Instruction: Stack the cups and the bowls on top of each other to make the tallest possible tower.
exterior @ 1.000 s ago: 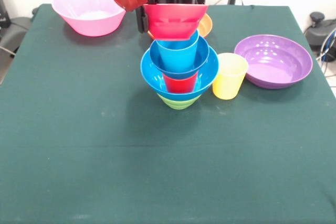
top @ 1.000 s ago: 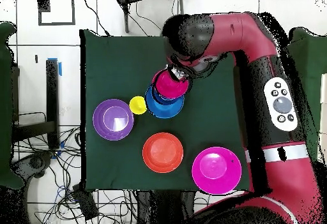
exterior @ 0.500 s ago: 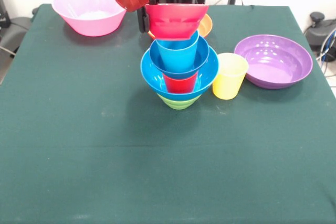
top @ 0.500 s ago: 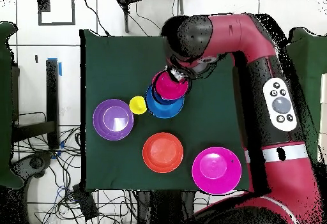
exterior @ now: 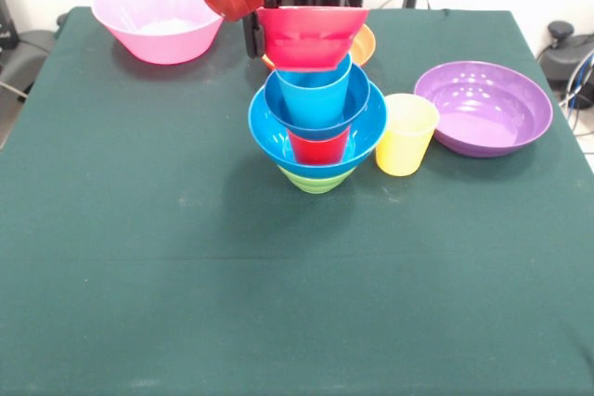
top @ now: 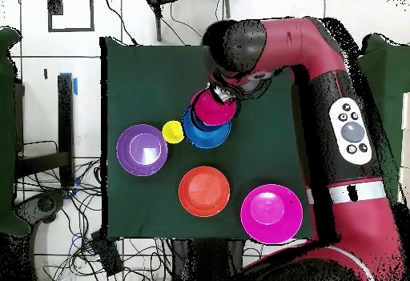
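The tower stands mid-table: green bowl point(exterior: 316, 180), large blue bowl point(exterior: 264, 132), red cup point(exterior: 317, 147), small blue bowl point(exterior: 278, 104), sky-blue cup point(exterior: 314, 95). A small red bowl point(exterior: 311, 34) is held upright just above the sky-blue cup's rim, and from above this red bowl point(top: 213, 107) covers the pile. My gripper point(exterior: 251, 36) is at the red bowl's left edge, mostly hidden behind it and under the red wrist. A yellow cup point(exterior: 406, 134) stands upright just beside the tower.
A purple bowl point(exterior: 483, 108) lies beyond the yellow cup. An orange bowl point(exterior: 364, 44) peeks out behind the tower, and a pink bowl point(exterior: 158, 18) sits at the far corner. The arm point(top: 320, 70) arches over one table side.
The wrist has shifted very slightly above the tower. The red bowl has shifted slightly with it; the pile below has not moved.
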Motion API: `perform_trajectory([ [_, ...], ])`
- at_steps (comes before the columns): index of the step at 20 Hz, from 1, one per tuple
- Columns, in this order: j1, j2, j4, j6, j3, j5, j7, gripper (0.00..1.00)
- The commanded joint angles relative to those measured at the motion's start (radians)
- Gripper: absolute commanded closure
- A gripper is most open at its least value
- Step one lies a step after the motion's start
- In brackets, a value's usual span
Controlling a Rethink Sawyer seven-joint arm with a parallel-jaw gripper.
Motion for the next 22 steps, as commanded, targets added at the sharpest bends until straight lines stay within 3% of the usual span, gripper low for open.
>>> perform_trajectory([
  [1, 0.013, 0.062, 0.066, 0.017, -0.024, -0.025, -0.276, 1.0],
  [22, -0.01, 0.095, 0.086, 0.001, -0.011, -0.005, -0.288, 1.0],
])
